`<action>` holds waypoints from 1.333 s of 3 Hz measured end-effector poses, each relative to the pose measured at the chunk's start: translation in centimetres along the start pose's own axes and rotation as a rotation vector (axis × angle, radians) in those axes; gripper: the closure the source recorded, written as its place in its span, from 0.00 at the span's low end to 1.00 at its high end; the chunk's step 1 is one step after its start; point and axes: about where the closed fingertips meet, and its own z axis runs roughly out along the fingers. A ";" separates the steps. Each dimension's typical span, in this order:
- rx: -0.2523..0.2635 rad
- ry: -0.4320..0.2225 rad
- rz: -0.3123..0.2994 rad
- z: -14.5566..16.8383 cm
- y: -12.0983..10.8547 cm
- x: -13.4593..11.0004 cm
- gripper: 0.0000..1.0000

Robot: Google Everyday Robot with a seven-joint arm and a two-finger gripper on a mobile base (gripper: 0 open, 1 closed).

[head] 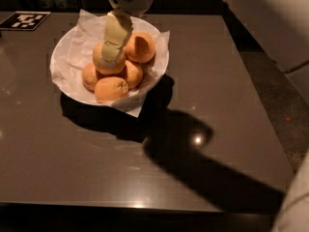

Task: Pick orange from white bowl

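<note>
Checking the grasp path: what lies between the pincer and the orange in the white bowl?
Nothing shows there. In the camera view the pincer hangs at the orange in the white bowl, overlapping its upper part, no gap visible.

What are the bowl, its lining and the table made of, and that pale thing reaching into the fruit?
Bowl: smooth white, likely ceramic or plastic; cannot tell which. Lining: paper, by its crumples and loose corners. Table: dark, glossy, perhaps laminate or stone; it mirrors lights. The gripper, over the orange, looks like matte cream plastic or rubber.
</note>
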 end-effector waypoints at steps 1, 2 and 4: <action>-0.020 0.008 0.019 1.1 -0.6 -0.7 0.00; -0.038 0.019 0.011 2.1 -0.7 -1.7 0.04; -0.081 0.037 -0.054 4.5 0.3 -4.3 0.09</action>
